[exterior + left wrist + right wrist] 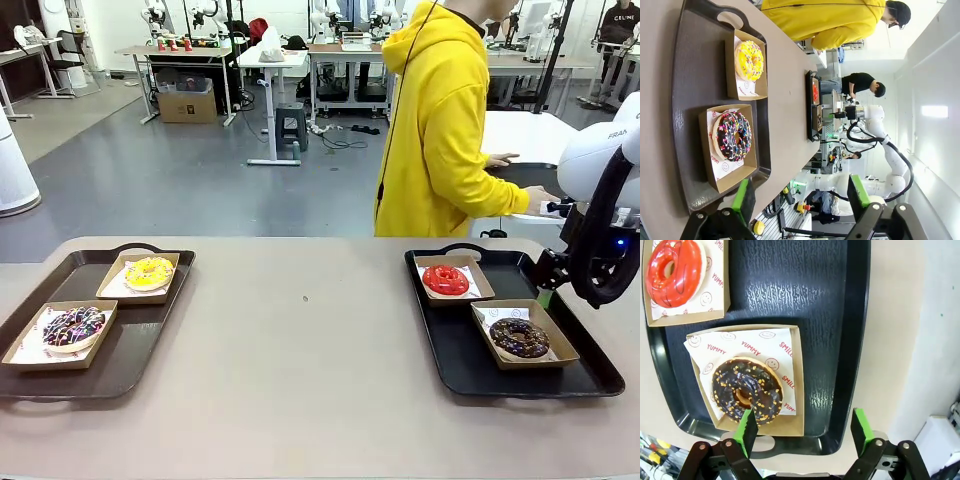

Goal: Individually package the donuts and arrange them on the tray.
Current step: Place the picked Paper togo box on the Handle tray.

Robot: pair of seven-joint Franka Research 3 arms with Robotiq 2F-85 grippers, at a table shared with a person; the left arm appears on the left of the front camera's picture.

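Two dark trays hold the donuts, each in its own paper-lined cardboard box. On the left tray [130, 350] lie the yellow-iced donut [148, 272] [750, 60] and the sprinkled chocolate donut [72, 327] [734, 136]. The right tray [450, 360] [790, 285] carries the glossy red donut [446, 281] [674, 271] and the dark chocolate donut [519, 338] [746, 389]. My right gripper [545, 290] [804, 425] hangs open above that tray, just beside the dark donut's box, holding nothing. My left gripper [801, 196] is open and apart from the left tray's near end.
A person in a yellow hoodie [440, 130] stands at the far side, turned toward a neighbouring table with both hands on it. Bare tan tabletop [300, 340] lies between the two trays. Each tray has cut-out handles at its ends.
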